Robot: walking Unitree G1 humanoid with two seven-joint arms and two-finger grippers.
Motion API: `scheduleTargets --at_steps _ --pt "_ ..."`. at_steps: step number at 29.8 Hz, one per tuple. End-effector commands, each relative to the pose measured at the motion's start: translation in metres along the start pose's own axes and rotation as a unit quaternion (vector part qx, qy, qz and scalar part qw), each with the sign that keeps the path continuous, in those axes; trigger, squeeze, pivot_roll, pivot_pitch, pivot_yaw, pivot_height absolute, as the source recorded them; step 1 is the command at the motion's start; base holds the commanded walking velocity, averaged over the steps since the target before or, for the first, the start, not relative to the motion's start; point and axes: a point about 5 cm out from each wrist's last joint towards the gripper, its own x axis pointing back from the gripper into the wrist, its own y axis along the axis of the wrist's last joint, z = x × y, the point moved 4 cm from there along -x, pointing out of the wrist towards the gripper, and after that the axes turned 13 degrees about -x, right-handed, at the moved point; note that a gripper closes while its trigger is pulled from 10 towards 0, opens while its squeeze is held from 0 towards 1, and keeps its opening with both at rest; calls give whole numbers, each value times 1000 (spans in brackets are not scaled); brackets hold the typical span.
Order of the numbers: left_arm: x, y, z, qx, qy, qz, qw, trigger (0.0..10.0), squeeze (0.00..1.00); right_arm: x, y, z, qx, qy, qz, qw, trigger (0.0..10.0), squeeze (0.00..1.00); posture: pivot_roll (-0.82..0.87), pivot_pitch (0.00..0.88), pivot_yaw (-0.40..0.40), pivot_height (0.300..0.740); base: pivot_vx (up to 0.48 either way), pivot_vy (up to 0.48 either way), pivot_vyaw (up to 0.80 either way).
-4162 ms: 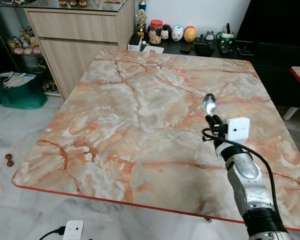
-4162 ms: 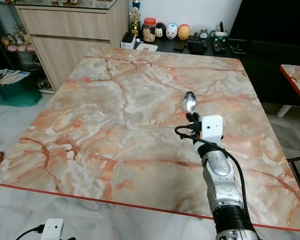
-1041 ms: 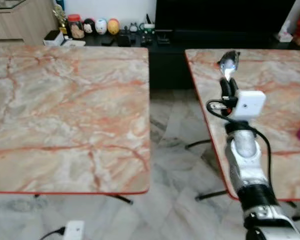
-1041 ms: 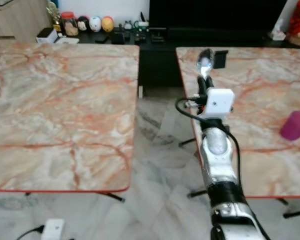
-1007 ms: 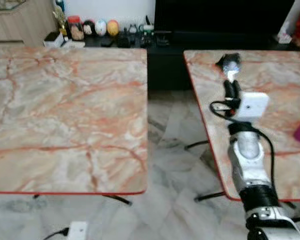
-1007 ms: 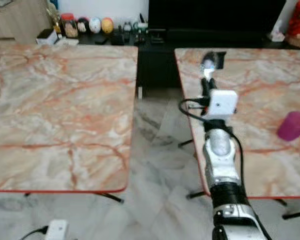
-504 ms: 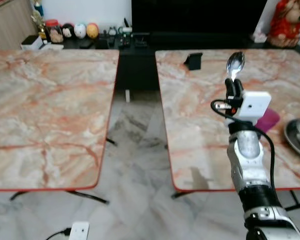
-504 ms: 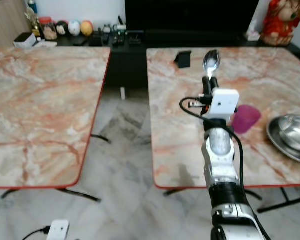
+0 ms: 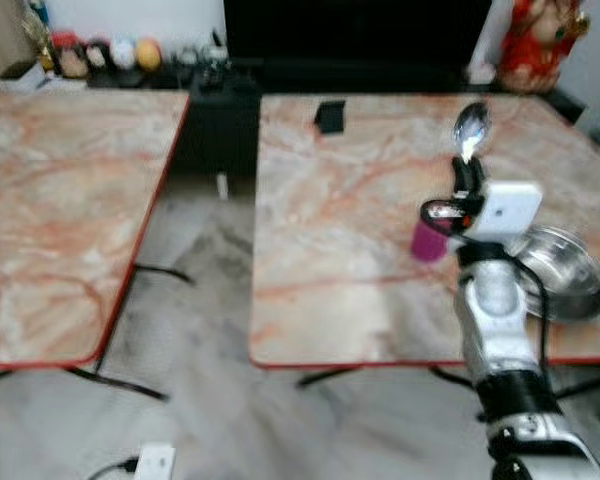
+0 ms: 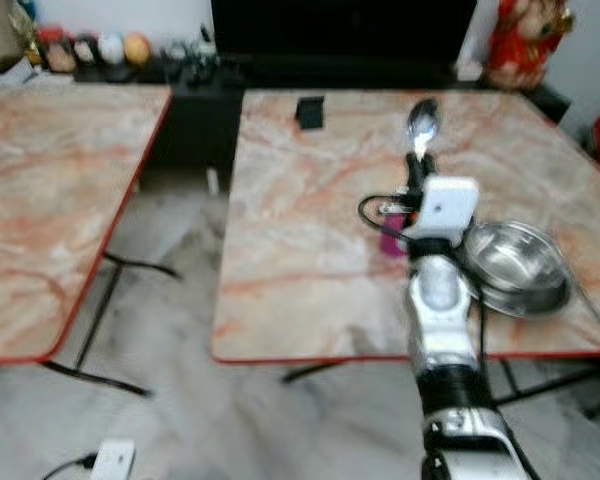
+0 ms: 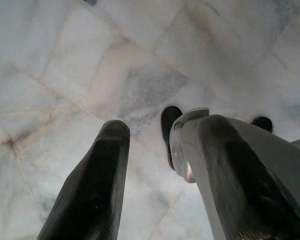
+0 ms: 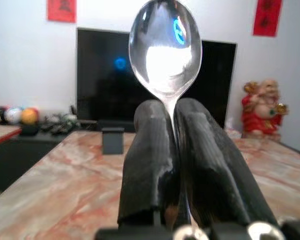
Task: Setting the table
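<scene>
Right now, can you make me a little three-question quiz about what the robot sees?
1. True or false: the right gripper holds a spoon.
2. What stands on the table beside the steel bowl? A) pink cup B) green plate C) red jug
3. What is under the left gripper?

Key: 1 true. 2 A. 3 pale marble floor.

Bright even indoor light, head views motion-blurred, wrist views sharper, glare on spoon (image 12: pixel 165 47) bowl
</scene>
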Motion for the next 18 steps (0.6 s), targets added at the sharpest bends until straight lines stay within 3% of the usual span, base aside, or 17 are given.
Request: scheduleTargets --at_steps 1,14,18 --pt "1 -3 -5 -2 -8 5 1000 10000 0 -1 3 -6 7 -7 -4 1000 10000 0 -31 0 -25 740 0 -326 0" --pt "1 -4 -4 -2 -4 5 1000 10000 0 -1 2 -4 9 -7 0 1000 10000 0 -34 0 -21 740 0 -324 0" --pt "0 -3 -2 16 5 4 1000 10000 0 -1 2 -6 9 -12 1 1000 10000 0 -38 0 -17 740 0 -322 0"
